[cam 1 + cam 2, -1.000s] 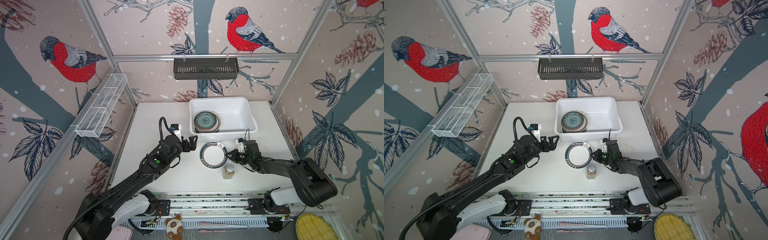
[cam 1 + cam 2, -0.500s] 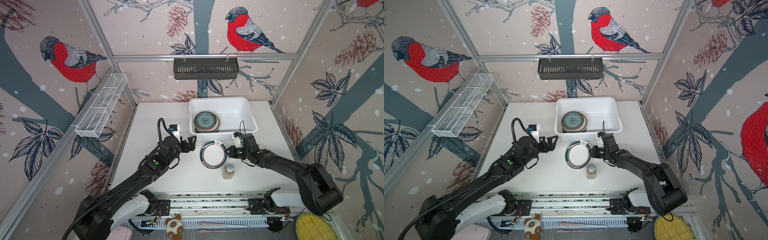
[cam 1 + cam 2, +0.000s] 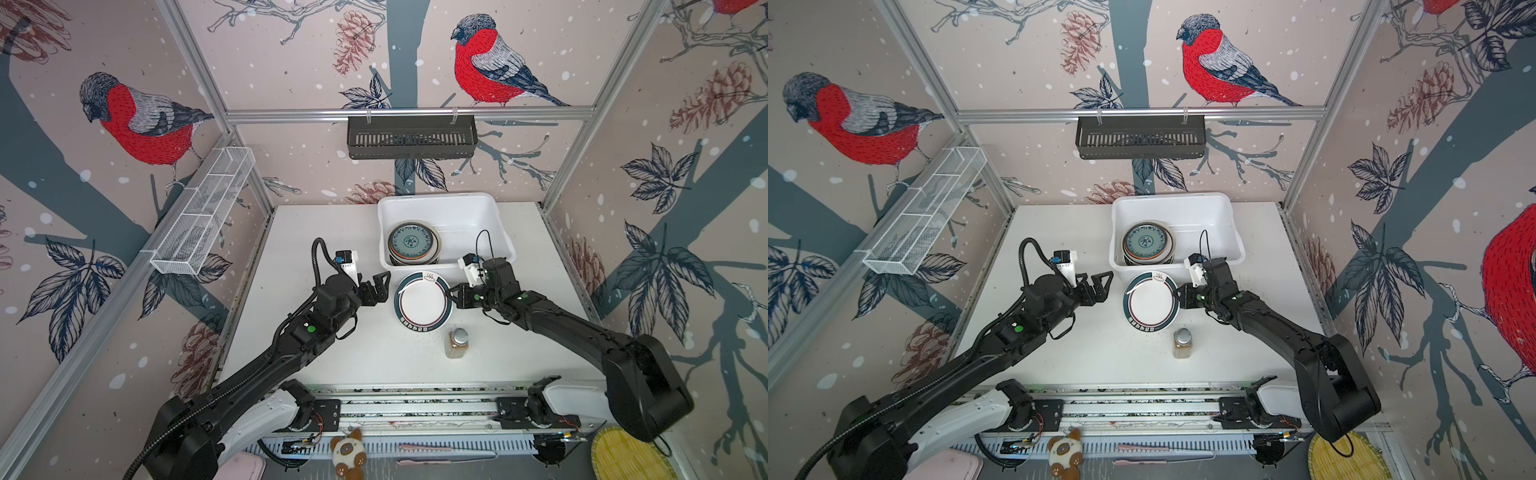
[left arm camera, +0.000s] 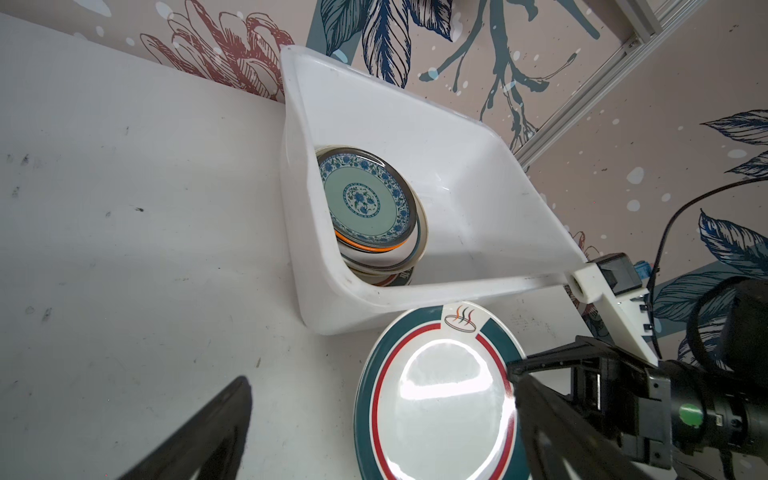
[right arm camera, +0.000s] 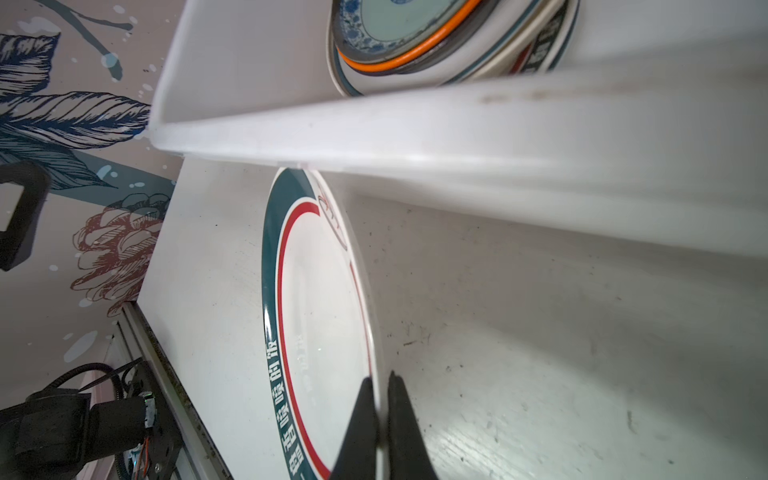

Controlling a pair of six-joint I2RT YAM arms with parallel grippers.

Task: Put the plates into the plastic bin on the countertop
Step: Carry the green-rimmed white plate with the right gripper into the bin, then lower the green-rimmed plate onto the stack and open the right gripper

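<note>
**Right gripper holds a teal-rimmed plate before the bin**

The right gripper [image 3: 452,297] is pinched on the right edge of a round, glossy plate [image 3: 423,301], white with a teal rim and a thin red ring. The plate is just before the near wall of the bin [image 3: 505,237]. Its emblem points toward the bin and its lettering toward the bottle [image 3: 456,343]. It seems a little tilted, the gripped side higher, but I cannot tell if the other edge touches the speckled countertop [image 3: 316,232]. The bin is smooth white plastic with rounded corners, and its long axis goes left to right. In its left part lies a stack of plates [image 3: 413,245] with a blue-green patterned one on top. The left gripper [image 3: 381,287] has its jaws wide apart and empty, just left of the plate.
</note>
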